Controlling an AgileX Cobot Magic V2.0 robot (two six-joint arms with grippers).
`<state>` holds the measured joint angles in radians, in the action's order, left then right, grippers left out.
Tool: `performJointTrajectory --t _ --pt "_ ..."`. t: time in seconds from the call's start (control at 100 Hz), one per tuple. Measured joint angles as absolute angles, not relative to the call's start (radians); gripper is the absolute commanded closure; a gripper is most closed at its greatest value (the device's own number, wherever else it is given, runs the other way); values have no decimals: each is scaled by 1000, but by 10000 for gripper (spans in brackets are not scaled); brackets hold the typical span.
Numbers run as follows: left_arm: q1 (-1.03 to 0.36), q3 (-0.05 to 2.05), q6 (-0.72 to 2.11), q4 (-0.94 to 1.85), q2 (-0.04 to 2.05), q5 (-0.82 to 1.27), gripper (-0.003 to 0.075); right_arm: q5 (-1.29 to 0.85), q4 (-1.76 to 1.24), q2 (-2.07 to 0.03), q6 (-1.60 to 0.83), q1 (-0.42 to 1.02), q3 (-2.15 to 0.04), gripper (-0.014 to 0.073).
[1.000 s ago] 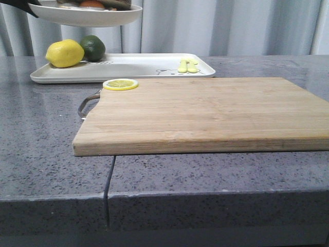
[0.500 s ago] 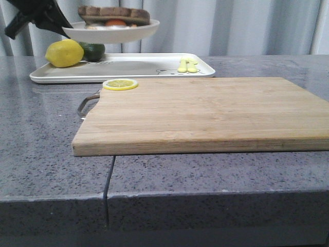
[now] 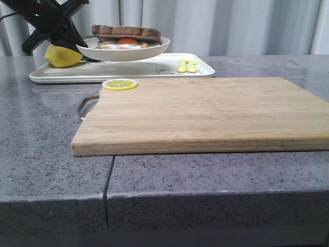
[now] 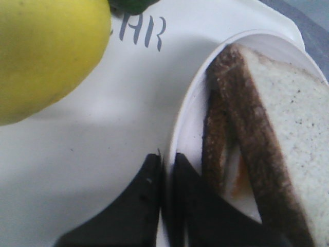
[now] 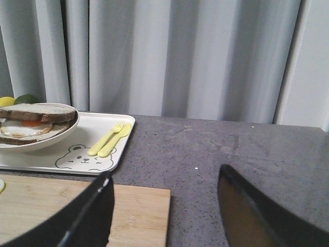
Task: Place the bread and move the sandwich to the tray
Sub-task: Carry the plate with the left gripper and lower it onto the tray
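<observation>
Our left claw (image 4: 165, 170) is clamped on the left rim of the white plate (image 3: 123, 52), one black finger on each side of the rim, as the left wrist view shows. Compared with a second ago, when the plate was high at the top edge of the front view, and half a second ago, when it was clearly above the fruit, the plate is now lower and further right, just over the tray (image 3: 67, 76); we cannot tell whether it touches the tray yet. The left arm now reaches into view from the upper left corner, slanting down and right to the plate.

On the plate sits the sandwich (image 3: 127, 37): the fried egg with its orange yolk between two brown-crusted slices. The bread (image 4: 288, 123) lies on top as the upper slice, its pale speckled crumb facing up.

Our right claw (image 5: 162, 206) hangs open over the near right part of the scene, its two dark fingers wide apart and holding nothing.

On the tray's far left lies a lemon (image 3: 61, 57), now partly hidden behind the arm and plate; the dark green fruit (image 4: 128, 5) behind it shows only as a sliver in the left wrist view. A yellow fork and spoon (image 3: 187, 65) lie on the tray's right end beside a bear drawing (image 5: 82, 157). Nearer, the wooden cutting board (image 3: 205, 113) rests on the grey counter (image 3: 41, 134), with a lemon slice (image 3: 120, 84) on its far left corner.
</observation>
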<state>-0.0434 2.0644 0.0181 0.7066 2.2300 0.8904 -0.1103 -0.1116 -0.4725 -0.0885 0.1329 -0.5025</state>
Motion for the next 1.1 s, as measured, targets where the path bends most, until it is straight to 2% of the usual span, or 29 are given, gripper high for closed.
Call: performJointTrajectory --t 0.96,1.05,1.1 --pt "-43 2067 21 714 2284 889 737 -109 -112 -472 -89 133 -502 146" --pt "-43 2067 21 714 2284 889 710 -109 -112 -472 -89 133 -502 146" --pt "-43 2067 21 714 2284 889 671 -109 -112 -472 -89 133 -502 146"
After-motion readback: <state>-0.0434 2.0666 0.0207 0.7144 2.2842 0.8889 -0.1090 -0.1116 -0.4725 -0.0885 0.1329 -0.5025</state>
